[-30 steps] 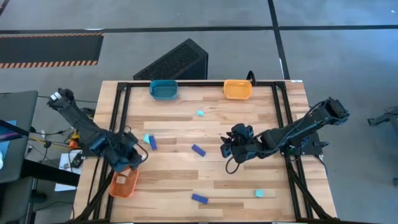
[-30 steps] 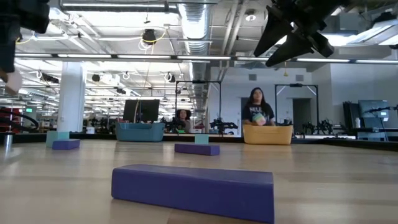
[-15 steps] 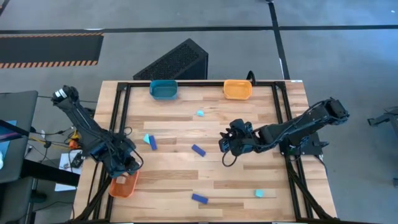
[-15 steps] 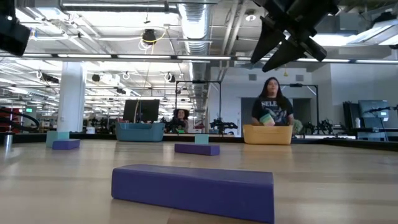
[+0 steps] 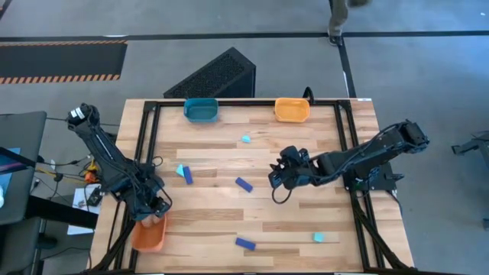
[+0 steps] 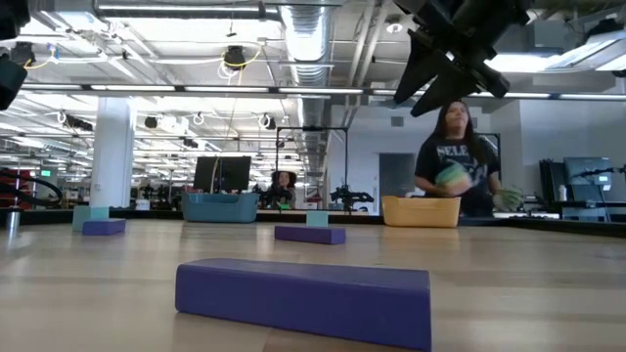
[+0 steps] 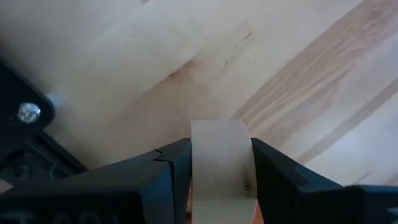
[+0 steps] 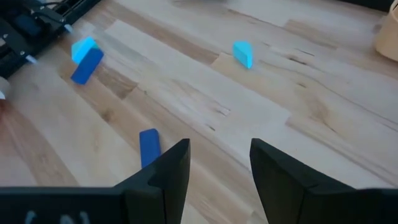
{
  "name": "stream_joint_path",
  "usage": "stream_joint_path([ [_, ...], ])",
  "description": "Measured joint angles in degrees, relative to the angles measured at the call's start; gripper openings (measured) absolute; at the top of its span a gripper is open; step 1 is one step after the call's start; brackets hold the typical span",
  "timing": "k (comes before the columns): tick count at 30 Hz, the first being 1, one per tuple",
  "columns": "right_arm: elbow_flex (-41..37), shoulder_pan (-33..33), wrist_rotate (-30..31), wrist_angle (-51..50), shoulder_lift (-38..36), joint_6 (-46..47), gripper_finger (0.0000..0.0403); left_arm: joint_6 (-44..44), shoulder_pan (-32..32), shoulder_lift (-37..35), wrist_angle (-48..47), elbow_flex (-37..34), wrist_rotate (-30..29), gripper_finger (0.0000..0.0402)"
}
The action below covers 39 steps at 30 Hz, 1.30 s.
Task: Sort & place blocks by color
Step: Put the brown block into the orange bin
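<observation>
Left gripper [image 7: 221, 165]: pinching a tan block [image 7: 221, 168] between its fingers, hovering over the orange tray [image 5: 148, 236] at the table's near-left edge.
Right gripper [image 8: 219, 168]: hanging with fingers spread, empty, above mid-table.
Blue bar [image 8: 149, 148]: lying just ahead of it.
Cyan chunk [image 8: 243, 53]: sitting farther off.

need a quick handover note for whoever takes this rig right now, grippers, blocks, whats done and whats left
Left gripper: shut on a pale tan block, at the table's left edge just above the orange tray at the near-left corner.
Right gripper: open, empty, in the air mid-table.
Loose on the table: three dark blue bars and three cyan chunks.
The teal tray and yellow tray sit at the far edge.
Done: one tan block already in the orange tray.
Left: drop the tan block, then sort all blue and cyan pieces.
</observation>
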Motion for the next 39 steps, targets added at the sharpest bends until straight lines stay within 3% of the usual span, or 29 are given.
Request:
stream_joint_path([
  [14, 0.0, -0.7, -1.6, 0.7, 0.0, -0.5, 0.0188, 6.9, -0.1, 0.0, -3.1, 8.2, -2.0, 0.0116],
  [19, 0.0, -0.7, -2.4, 1.7, 0.0, -1.4, 0.0188, 23.6, -2.8, 0.2, 9.0, 8.6, -2.9, 0.0116],
  [21, 0.0, -0.7, -2.6, 1.7, 0.0, -1.6, 0.0188, 25.5, -4.7, 0.7, 12.1, 8.6, -2.8, 0.0116],
  [32, 0.0, -0.6, -3.4, 1.7, 0.0, -2.2, 0.0188, 10.6, -15.4, 10.5, 12.5, 8.6, 2.7, 0.0118],
  [39, 0.0, -2.9, -11.8, 2.1, 0.0, -6.5, 0.0188, 2.6, -16.3, 15.1, 12.4, 8.6, 4.3, 0.0151],
])
